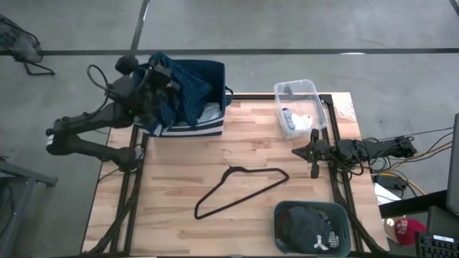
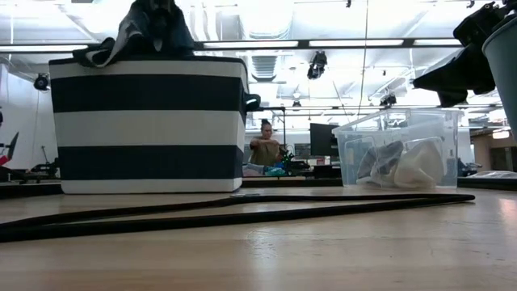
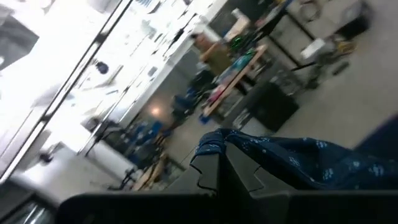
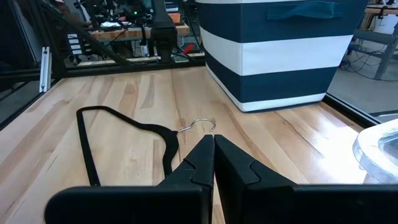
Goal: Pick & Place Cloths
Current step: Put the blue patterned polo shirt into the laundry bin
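— Report the fixtures first.
— Wooden bench (image 1: 179,172). At its far left stands a navy-and-white striped basket (image 1: 192,129); a clear plastic bin (image 1: 310,89) with pale socks (image 1: 300,118) sits far right; a grey bin (image 1: 337,211) with black garments (image 1: 308,229) near right. A black hanger (image 1: 240,190) lies mid-bench.
— Hands?
— Left hand (image 3: 222,155) over the basket, pinching the dark teal dotted cloth (image 3: 298,162), lifted above the rim. Right hand (image 4: 213,146) low at the right edge, fingers pressed together, holding nothing.
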Action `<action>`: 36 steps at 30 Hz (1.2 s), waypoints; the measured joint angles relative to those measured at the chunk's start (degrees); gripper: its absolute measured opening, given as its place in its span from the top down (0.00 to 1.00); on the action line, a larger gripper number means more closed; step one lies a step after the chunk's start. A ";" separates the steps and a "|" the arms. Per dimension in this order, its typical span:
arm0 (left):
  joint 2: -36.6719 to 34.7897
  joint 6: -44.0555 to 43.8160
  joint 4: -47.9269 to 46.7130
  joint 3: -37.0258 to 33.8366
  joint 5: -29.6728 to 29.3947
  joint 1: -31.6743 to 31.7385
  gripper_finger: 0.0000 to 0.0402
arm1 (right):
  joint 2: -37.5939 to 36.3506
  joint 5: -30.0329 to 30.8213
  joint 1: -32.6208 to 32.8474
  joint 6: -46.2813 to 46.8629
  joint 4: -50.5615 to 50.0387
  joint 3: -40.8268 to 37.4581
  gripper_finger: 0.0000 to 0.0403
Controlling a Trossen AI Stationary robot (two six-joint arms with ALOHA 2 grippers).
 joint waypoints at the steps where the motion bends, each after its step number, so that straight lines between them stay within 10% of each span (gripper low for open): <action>1: 0.32 0.43 1.50 0.06 0.05 0.96 0.99 | -0.01 0.01 0.00 0.00 -0.02 0.00 0.98; 16: 1.24 -3.54 11.57 3.53 16.95 4.04 0.96 | -0.01 0.01 -0.01 0.00 0.00 0.00 0.98; 27: 3.16 -45.77 -36.38 1.45 17.23 7.71 0.95 | -0.01 0.00 0.00 0.00 -0.02 0.00 0.98; 36: 3.17 -70.45 -60.41 3.32 35.45 8.30 0.88 | -0.01 0.01 0.01 0.00 0.00 0.00 0.98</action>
